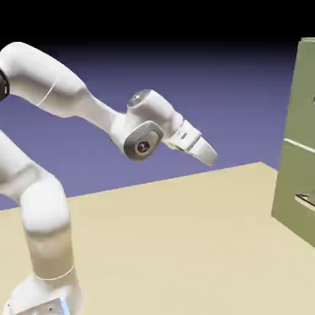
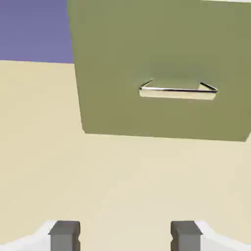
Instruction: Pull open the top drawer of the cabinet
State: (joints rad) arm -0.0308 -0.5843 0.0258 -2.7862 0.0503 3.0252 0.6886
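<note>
Table (image 1: 160, 246) was the biggest thing in the exterior view, a pale tan top running under everything, blue-violet backdrop (image 1: 215, 111) behind it, going black at the top. Cabinet (image 1: 292, 178) stood at the exterior view's right, olive green, boxy, cut off by the picture edge, well apart from me. My white Panda arm (image 1: 55, 80) came up at the exterior view's left, bent over, wrist angled down and toward the cabinet.

Top drawer (image 1: 301, 98) was the upper front, above the pale seam; only part of it was in the exterior view, with a small dark bit of its handle (image 1: 314, 99) right at the edge. Lower drawer (image 1: 295, 191) sat under the seam, its bar handle (image 1: 304, 200) partly cut off too.

My hand view had one olive front filling the upper right, bottom edge over the tan surface, with a silver bar handle (image 2: 178, 93) lying nearly level across it (pale underside, dark brackets at both ends).

My gripper (image 2: 125, 236) was spread, a wide gap between the grey fingertips (image 2: 65, 236), only tabletop showing through it. I held nothing and touched neither drawer nor handle.
</note>
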